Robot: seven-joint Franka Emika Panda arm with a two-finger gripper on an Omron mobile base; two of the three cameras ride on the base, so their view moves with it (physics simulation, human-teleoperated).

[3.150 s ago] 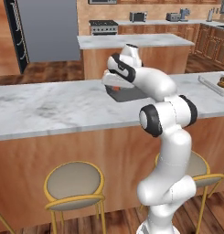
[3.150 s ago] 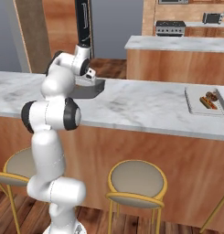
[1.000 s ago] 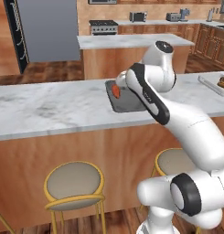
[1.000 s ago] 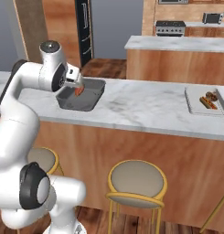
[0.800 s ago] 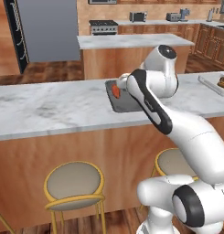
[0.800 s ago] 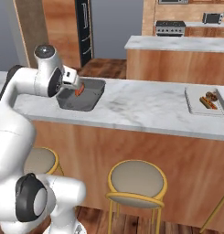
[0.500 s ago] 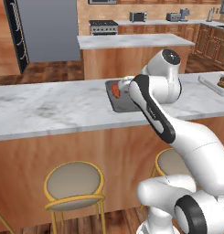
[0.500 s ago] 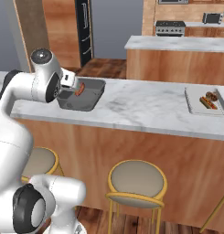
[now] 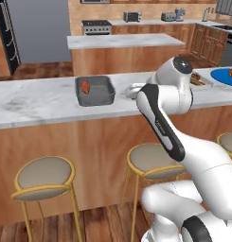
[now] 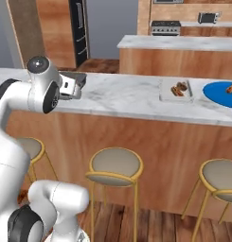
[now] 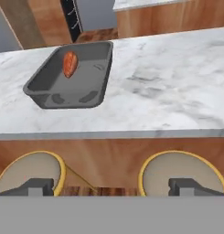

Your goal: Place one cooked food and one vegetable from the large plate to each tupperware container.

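Marble counter (image 9: 41, 101) holds dark tray (image 11: 81, 96); arm hides pale tray (image 10: 176, 90) partly.

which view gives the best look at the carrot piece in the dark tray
The hand view: the carrot piece lies unobstructed and large in the dark grey tray, near its far end. The left base view shows it smaller, as an orange spot in the tray. In the right base view the arm covers most of the tray.
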